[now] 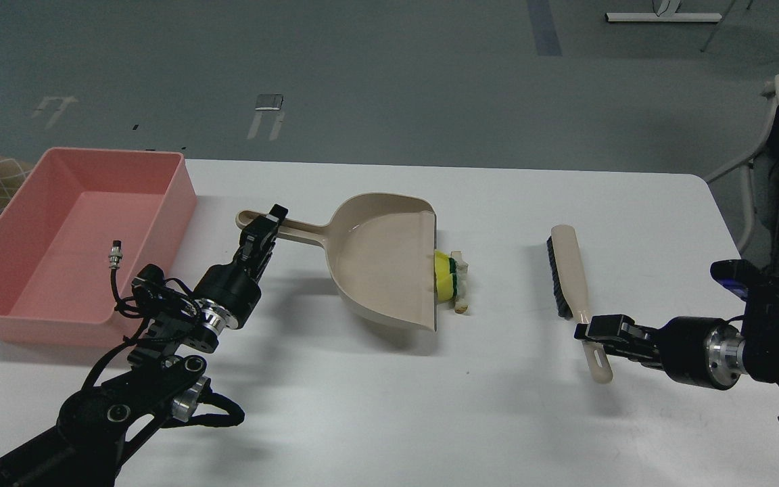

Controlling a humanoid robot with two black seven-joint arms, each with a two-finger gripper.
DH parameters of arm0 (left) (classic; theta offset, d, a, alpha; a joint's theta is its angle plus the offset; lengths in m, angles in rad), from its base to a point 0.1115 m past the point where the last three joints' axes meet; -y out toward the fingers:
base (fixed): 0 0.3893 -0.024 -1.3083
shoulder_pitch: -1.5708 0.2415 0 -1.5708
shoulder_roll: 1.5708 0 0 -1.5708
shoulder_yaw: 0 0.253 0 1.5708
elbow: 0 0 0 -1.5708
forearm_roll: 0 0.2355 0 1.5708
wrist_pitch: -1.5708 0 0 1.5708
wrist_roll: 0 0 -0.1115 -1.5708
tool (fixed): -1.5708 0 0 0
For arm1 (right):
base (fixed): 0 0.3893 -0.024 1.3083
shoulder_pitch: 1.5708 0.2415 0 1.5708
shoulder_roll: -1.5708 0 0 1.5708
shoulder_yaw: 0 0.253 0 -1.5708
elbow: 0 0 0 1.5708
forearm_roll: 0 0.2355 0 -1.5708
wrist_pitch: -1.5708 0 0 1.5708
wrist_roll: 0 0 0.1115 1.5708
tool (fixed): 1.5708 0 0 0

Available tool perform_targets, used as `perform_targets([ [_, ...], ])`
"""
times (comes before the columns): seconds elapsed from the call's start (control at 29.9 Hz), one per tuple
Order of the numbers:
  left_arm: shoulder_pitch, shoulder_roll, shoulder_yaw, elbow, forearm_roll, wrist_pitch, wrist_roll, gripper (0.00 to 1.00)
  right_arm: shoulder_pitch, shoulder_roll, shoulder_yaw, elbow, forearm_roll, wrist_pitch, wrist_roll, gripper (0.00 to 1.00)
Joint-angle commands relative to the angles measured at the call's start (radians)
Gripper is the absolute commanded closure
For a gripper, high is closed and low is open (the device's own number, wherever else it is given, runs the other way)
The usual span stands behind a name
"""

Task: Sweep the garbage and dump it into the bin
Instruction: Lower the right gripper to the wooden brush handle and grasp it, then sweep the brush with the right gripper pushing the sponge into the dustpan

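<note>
- Black left arm links fill the lower left corner; the left gripper [266, 228] at their far end is clenched on the handle of the beige dustpan [383, 260].
- Garbage, yellow sponge chunk [443, 277]: dark green layer on its far side from the pan; touches the dustpan's open lip, well to the right of the left gripper and well to the left of the right gripper.
- Garbage, whitish-beige strip [460, 284]: just beside the sponge on its right, ends showing above and below it; whether it touches the sponge cannot be told.
- Dustpan: held up off the white table [389, 406], mouth facing right, handle running left into the left gripper.
- Bin [78, 237], pink tub: just left of the left gripper, at the table's left edge; a small metal connector on a black cable from the arm shows in front of it.
- Brush [572, 277], beige with black bristles: held just over the table right of the garbage, apart from it, bristles facing left.
- Right gripper [589, 333]: reaches in from the right at the brush's thin handle end; fingers hold the handle.
</note>
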Motion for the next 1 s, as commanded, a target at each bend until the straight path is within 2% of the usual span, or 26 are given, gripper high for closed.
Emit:
perform_targets([
  [0.0, 0.000, 0.002, 0.000, 0.000, 0.000, 0.000, 0.000, 1.00, 0.000, 0.001, 0.000, -0.001, 0.001, 0.000, 0.000, 0.52],
  [0.27, 0.000, 0.002, 0.000, 0.000, -0.001, 0.000, 0.000, 1.00, -0.003, 0.012, 0.000, -0.001, 0.004, -0.003, -0.020, 0.74],
  [0.33, 0.002, 0.000, 0.000, 0.000, -0.001, 0.000, 0.000, 1.00, -0.011, 0.020, 0.000, -0.001, 0.006, -0.003, -0.025, 0.86],
  [0.43, 0.005, 0.002, 0.000, 0.000, 0.000, 0.000, 0.000, 1.00, -0.012, 0.023, 0.001, 0.001, 0.008, -0.003, -0.028, 0.96],
  [0.77, 0.017, 0.032, 0.002, 0.012, 0.024, 0.000, 0.000, 1.00, -0.003, 0.020, 0.020, 0.019, 0.012, 0.002, -0.029, 0.99],
  [0.97, 0.022, 0.032, 0.005, 0.017, 0.061, 0.000, -0.016, 1.00, -0.001, 0.021, 0.021, 0.027, 0.026, 0.008, -0.029, 1.00],
])
